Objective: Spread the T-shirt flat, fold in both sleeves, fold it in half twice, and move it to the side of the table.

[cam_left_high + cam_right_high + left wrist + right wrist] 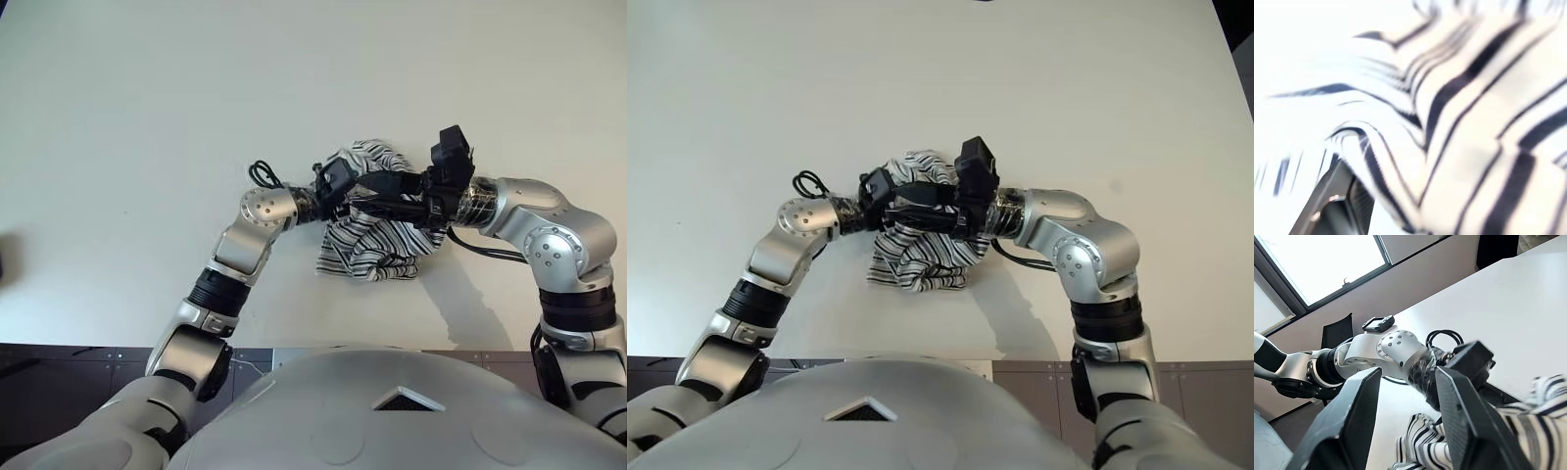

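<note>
The black-and-white striped T-shirt [367, 245] lies crumpled in a heap on the white table [294, 78], close to the front edge. My left gripper [338, 184] comes in from the left at the top of the heap and is shut on a bunch of the cloth. In the left wrist view the fabric [1474, 122] drapes over one finger [1334, 205]. My right gripper [377, 196] comes in from the right, facing the left one just above the shirt. Its jaws stand open with nothing between them [1405, 421]. The striped cloth [1528, 431] lies just below.
The table is wide and bare to the left, right and far side of the heap. Its front edge [98, 343] runs just behind my arms. A black chair [1334, 333] stands beyond the table's left side.
</note>
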Tool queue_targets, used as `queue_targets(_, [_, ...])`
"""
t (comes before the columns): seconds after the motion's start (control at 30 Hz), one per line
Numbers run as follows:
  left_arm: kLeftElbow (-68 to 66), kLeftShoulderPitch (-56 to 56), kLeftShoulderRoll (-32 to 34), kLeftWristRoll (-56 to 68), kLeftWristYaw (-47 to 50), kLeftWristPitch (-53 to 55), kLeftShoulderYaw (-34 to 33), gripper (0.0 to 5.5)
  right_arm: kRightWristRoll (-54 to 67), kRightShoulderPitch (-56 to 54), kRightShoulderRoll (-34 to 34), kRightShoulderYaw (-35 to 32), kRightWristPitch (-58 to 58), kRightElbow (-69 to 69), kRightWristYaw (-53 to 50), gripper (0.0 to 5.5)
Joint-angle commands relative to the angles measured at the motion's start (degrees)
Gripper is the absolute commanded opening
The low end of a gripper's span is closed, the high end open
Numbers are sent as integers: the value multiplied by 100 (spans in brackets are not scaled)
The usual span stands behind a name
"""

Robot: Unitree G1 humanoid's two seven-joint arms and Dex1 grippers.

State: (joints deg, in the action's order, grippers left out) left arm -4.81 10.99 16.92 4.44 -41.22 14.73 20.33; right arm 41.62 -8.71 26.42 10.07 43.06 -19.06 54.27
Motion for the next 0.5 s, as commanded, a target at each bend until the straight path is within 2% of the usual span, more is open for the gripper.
queue_targets(0.03, [70,-162,1010,-489,-96,-314,-283,166,-484,426,298,159,-327,-121,-41,199])
queue_targets(0.17, [642,-137,1705,-546,-398,-382,-593,166,-434,908,722,-420,-493,-514,-11,199])
queue_targets(0.27, [957,420,1340,-421,-215,-346,-641,166,-363,1105,1014,-707,-543,-760,83,199])
queue_targets(0.37, [1091,761,863,-424,-287,-430,-253,166,-269,1089,1113,-992,-580,-829,60,199])
queue_targets(0.5, [939,412,1254,-1005,-869,-1117,603,166,-405,954,1201,-1354,-732,-401,-34,199])
